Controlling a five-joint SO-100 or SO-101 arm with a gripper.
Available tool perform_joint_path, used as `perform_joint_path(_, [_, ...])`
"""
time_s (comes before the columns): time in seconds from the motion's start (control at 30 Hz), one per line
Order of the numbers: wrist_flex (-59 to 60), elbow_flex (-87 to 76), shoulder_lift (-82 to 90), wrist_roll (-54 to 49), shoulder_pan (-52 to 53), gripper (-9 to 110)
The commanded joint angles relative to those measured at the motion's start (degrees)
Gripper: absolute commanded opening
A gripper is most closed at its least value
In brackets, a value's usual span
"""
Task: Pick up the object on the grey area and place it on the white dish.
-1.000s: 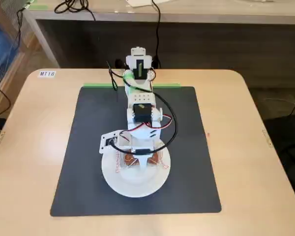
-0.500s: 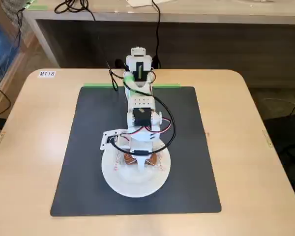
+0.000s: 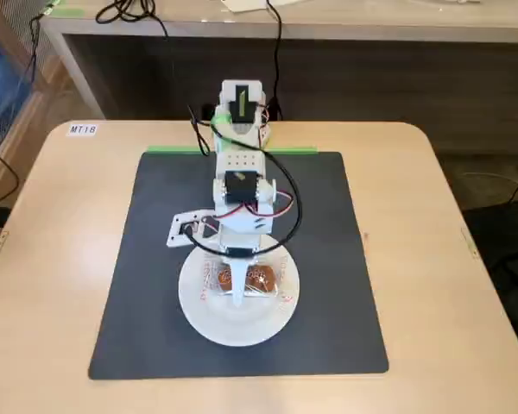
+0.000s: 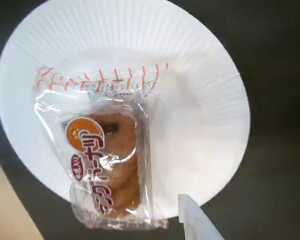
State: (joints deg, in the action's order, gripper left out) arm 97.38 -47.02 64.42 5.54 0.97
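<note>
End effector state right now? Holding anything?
End effector: appears open and holding nothing; the wrapped snack lies flat on the white paper plate, with one finger beside it in the wrist view.

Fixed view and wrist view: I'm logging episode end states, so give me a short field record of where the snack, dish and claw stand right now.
snack: wrapped brown baked snack lying flat on the white dish
dish: on the grey mat, near its front centre in the fixed view
claw: claw above the dish, not gripping the snack; open or shut cannot be told
mat: lies on the beige table
arm base: at the mat's far edge in the fixed view
</note>
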Motion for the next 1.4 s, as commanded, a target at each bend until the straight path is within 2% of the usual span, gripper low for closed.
perform_joint_path(0.0, [-0.5, -10.0, 20.7, -1.0, 0.3, 40])
perform_joint_path(0.07, [-2.5, -20.0, 33.7, -0.6, -0.4, 24])
perform_joint_path(0.17, [-18.4, -48.0, 63.5, 1.3, -0.5, 1])
perform_joint_path(0.23, [-28.2, -65.0, 80.4, 1.4, 0.6, 0])
perform_joint_path(0.3, [-32.4, -74.5, 90.0, 0.4, 1.1, 0])
perform_joint_path(0.7, [-41.9, -105.2, 110.6, -5.0, -0.3, 0])
perform_joint_path(1.0, [-38.6, -122.4, 127.6, -5.0, -0.4, 0])
perform_joint_path(1.37, [-38.8, -130.6, 127.6, -8.8, -0.8, 0])
